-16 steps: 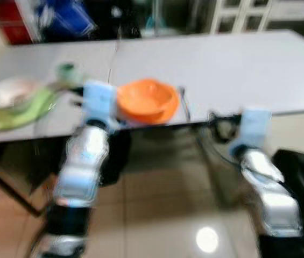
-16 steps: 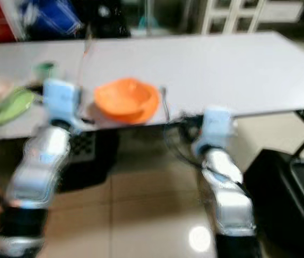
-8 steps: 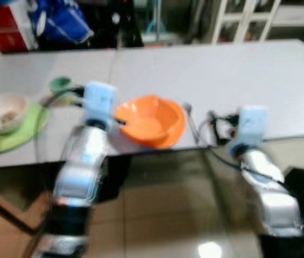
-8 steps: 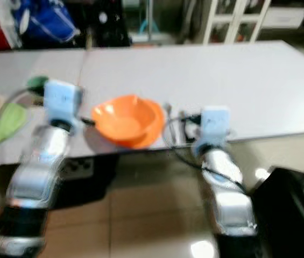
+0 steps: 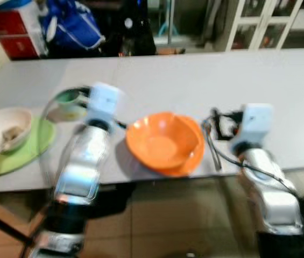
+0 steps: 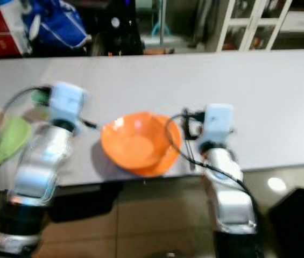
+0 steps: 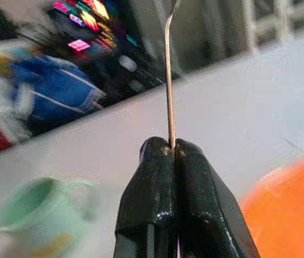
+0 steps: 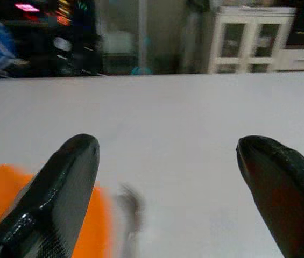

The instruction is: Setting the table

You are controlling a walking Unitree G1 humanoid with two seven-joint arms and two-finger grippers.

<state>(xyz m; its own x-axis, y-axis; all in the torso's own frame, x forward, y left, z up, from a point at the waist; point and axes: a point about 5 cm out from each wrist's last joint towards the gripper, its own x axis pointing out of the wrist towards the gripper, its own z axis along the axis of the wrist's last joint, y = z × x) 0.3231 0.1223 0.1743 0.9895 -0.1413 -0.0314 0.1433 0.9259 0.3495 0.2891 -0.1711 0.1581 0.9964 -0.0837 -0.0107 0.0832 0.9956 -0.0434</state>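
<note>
while the left claw (image 7: pixel 172 153) pinches a thin metal rod (image 7: pixel 168 75) and the right claw (image 8: pixel 168 156) is spread, the orange bowl (image 5: pixel 165 142) sits on the tabletop (image 5: pixel 248 80) near its front edge.

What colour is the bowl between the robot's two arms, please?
The bowl is orange, clearest in the left eye view.

Orange bowl (image 5: pixel 165 144), grey table (image 5: pixel 238 80) (plain), mint cup (image 7: pixel 36 212)

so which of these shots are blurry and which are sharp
Both eye views are motion-smeared, softening the orange bowl; left wrist view has the left gripper sharp, mug blurred; right wrist view has its fingers crisp, foreground table soft.
</note>
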